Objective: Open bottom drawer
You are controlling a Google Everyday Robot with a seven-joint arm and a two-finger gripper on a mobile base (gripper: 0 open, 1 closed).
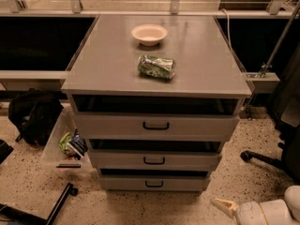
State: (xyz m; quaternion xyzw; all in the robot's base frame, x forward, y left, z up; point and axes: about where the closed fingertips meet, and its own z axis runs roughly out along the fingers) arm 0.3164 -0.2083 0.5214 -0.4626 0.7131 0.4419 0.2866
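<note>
The grey cabinet (108,74) has three drawers. The bottom drawer (153,183) is the lowest and slimmest, with a small black bar handle (154,184). It sits slightly out, with a dark gap above its front. My gripper (222,206) is low at the bottom right, just above the floor. It points left toward the cabinet and is to the right of and a little below the bottom drawer, not touching it. The white arm (267,212) runs off the right edge.
A white bowl (149,33) and a crushed green bag (156,67) lie on the cabinet top. A black backpack (33,116) and a clear bin (65,144) with items stand left of the cabinet. A chair base (265,157) is at right.
</note>
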